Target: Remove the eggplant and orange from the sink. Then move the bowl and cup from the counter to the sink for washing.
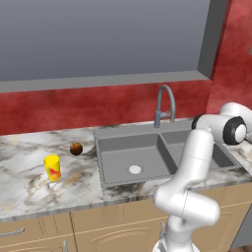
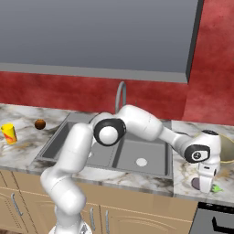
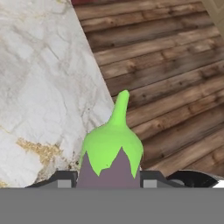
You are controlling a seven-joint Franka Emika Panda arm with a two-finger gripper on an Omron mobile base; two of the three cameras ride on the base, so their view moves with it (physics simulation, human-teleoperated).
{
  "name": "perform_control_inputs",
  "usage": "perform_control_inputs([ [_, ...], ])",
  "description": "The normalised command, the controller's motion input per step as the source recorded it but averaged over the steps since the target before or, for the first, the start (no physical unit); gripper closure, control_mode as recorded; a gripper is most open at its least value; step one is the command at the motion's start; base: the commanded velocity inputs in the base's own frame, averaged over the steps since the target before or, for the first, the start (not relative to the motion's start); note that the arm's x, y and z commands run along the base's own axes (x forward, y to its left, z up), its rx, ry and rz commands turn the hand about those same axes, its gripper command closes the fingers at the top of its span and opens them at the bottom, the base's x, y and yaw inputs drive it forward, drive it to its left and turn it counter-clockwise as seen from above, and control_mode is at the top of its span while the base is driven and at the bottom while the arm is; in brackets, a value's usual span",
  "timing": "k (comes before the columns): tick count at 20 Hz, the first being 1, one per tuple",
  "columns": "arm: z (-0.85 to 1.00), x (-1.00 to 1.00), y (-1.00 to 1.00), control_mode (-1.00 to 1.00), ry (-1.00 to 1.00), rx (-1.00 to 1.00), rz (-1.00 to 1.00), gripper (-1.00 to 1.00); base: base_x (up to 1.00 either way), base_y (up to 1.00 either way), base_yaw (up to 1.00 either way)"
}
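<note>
End effector (image 2: 206, 186) grips the eggplant (image 3: 110, 151), its purple body mostly hidden between the fingers.

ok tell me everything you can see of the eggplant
The eggplant has a dull purple-grey body and a bright green cap that narrows to a curved stem. It looks smooth and matte. In the hand view it sits between the jaws of the gripper, stem pointing away from the hand, over the edge of the marble counter with wooden floor beyond. In the right base view just its purple end and green tip show at the gripper, low over the counter right of the sink.
</note>
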Motion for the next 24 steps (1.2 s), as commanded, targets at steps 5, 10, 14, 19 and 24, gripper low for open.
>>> perform_control_inputs([
  [5,-0.07,0.19,-0.06,-1.00,0.00,0.00,-0.02,1.00,0.00,0.00,0.00],
  [10,-0.06,0.17,-0.07,-1.00,0.00,0.00,-0.02,1.00,0.00,0.00,0.00],
  [14,-0.13,0.04,-0.03,-1.00,0.00,0.02,-0.03,1.00,0.00,0.00,0.00],
  [19,-0.14,0.01,-0.01,-1.00,0.00,0.04,-0.03,1.00,0.00,0.00,0.00],
  [24,-0.10,0.08,-0.01,-1.00,0.00,0.03,-0.02,1.00,0.00,0.00,0.00],
])
